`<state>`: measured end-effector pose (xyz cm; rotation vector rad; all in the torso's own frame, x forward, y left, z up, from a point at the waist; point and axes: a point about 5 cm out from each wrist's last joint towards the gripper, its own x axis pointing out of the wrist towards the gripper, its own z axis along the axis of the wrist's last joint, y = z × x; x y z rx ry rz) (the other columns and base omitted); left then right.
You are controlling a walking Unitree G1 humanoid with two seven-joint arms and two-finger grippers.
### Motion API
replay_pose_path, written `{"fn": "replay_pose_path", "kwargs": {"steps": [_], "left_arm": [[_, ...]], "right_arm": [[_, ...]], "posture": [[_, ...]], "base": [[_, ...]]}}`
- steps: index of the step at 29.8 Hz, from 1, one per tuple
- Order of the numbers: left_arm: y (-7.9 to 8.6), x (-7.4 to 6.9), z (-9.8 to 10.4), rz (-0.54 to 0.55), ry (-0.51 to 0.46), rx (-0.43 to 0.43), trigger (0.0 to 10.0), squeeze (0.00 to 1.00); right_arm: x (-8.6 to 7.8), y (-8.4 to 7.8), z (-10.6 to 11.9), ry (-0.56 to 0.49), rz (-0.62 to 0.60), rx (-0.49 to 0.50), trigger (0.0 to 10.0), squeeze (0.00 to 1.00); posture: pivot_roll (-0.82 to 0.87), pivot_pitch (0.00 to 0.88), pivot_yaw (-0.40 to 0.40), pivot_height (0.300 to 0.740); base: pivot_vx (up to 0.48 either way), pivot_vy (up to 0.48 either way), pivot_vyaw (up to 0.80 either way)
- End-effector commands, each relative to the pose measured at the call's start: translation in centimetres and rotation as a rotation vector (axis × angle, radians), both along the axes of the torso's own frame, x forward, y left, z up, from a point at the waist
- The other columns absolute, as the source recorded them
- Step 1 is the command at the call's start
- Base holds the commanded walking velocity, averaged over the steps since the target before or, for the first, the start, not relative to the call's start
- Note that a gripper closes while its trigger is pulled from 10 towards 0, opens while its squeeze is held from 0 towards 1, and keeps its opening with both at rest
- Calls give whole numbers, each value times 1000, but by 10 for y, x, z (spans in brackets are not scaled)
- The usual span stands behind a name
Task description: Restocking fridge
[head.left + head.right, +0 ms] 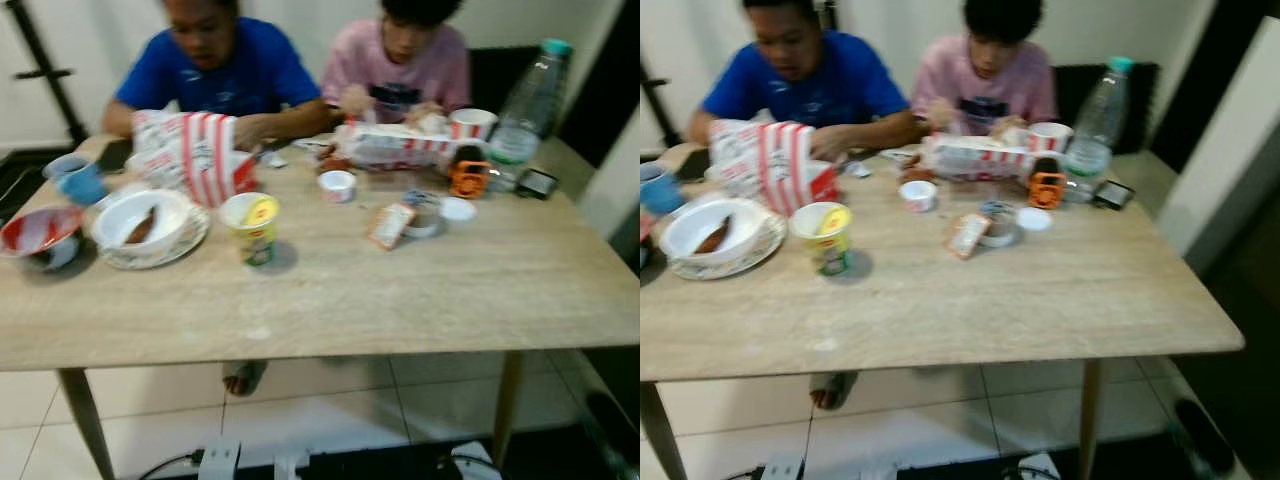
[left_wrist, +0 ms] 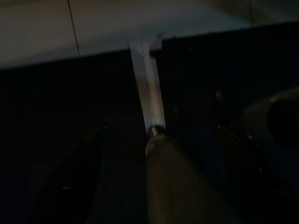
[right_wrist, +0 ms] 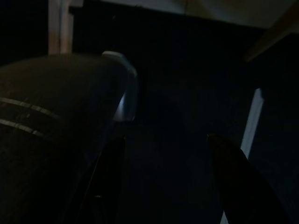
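Observation:
A clear plastic water bottle (image 1: 525,115) with a teal cap stands at the far right corner of the wooden table (image 1: 400,300). A yellow-lidded cup (image 1: 252,228) stands near the table's middle left. An orange item (image 1: 468,178) and a small packet (image 1: 391,225) lie near the bottle. In the dark left wrist view my left gripper (image 2: 161,186) hangs low, fingers apart, over dark floor. My right gripper (image 3: 170,186) also hangs in shade with its fingers spread and nothing between them.
Two seated people, one in blue (image 1: 220,70) and one in pink (image 1: 400,65), eat at the far side. Striped food boxes (image 1: 205,155), a white bowl (image 1: 140,220), a red bowl (image 1: 38,235) and a blue cup (image 1: 78,178) crowd the left. A power strip (image 1: 220,462) lies on the floor.

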<state>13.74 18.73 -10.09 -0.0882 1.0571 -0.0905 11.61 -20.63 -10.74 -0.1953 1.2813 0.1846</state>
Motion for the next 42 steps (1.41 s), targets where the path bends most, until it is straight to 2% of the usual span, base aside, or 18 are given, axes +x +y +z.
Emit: {"fn": "replay_pose_path", "kwargs": {"steps": [1,6,22,30,39,40,41,42], "left_arm": [[1,-9,-3,-7,31,-12,10000,0],[1,-9,-3,31,28,-17,10000,0],[15,-14,-3,96,20,16,10000,0],[21,-14,-2,122,10,43,10000,0],[46,-17,2,291,-16,107,10000,0],[59,-19,5,395,-39,121,10000,0],[59,-19,5,395,-39,121,10000,0],[66,-20,7,443,-51,129,10000,0]], "right_arm": [[8,-1,2,-35,-7,-2,10000,0],[8,-1,3,-35,-7,-2,10000,0],[10,0,3,-37,-1,2,10000,0],[11,-1,4,-38,3,2,10000,0],[12,-2,4,-38,11,-1,10000,0],[12,-2,4,-37,11,-1,10000,0],[12,-2,4,-37,11,-1,10000,0],[12,-2,4,-37,11,-1,10000,0]], "posture": [[-20,0,23,740],[-19,0,22,740],[-19,0,22,740],[-18,0,19,740],[-18,0,19,740],[-16,0,19,740],[-16,0,19,740],[-16,0,19,740]], "base": [[0,-461,0],[0,-437,0],[0,0,0],[0,-343,0],[0,0,0],[0,0,0],[0,0,0],[0,0,0]]}}
